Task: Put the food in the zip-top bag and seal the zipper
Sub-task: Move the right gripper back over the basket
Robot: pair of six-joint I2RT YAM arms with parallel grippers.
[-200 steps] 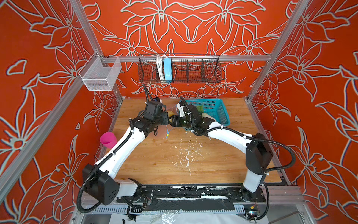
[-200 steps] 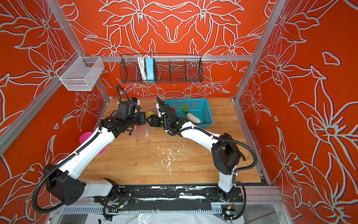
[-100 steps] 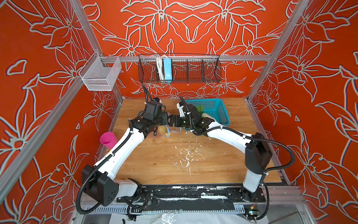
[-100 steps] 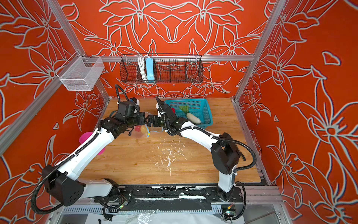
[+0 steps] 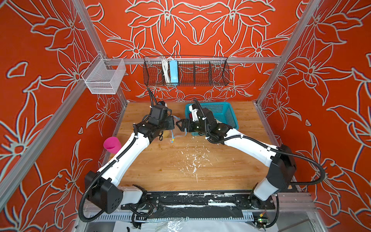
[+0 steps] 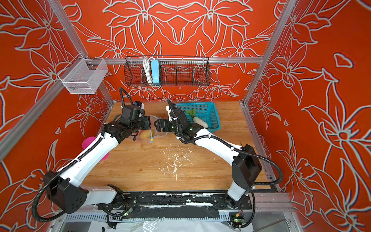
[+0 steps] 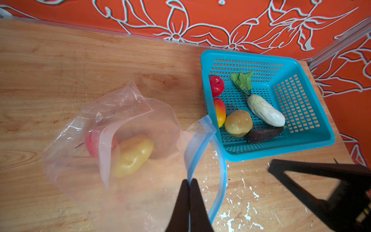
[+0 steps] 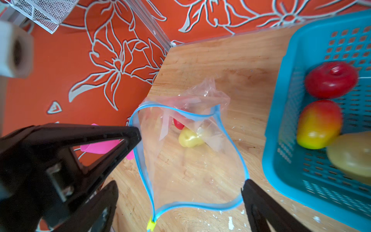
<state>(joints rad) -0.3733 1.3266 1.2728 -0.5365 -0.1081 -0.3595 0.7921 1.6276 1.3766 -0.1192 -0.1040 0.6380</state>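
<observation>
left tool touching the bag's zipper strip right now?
Touching. Left wrist view: the left tool, shut, pinches the blue zipper strip between its tips.

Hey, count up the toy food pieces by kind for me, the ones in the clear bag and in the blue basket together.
Red balls: 2
Potato lumps: 2
Mango: 1
White vegetable: 1
Dark brown piece: 1
Total: 7, with 2 in the zip-top bag and 5 in the basket
</observation>
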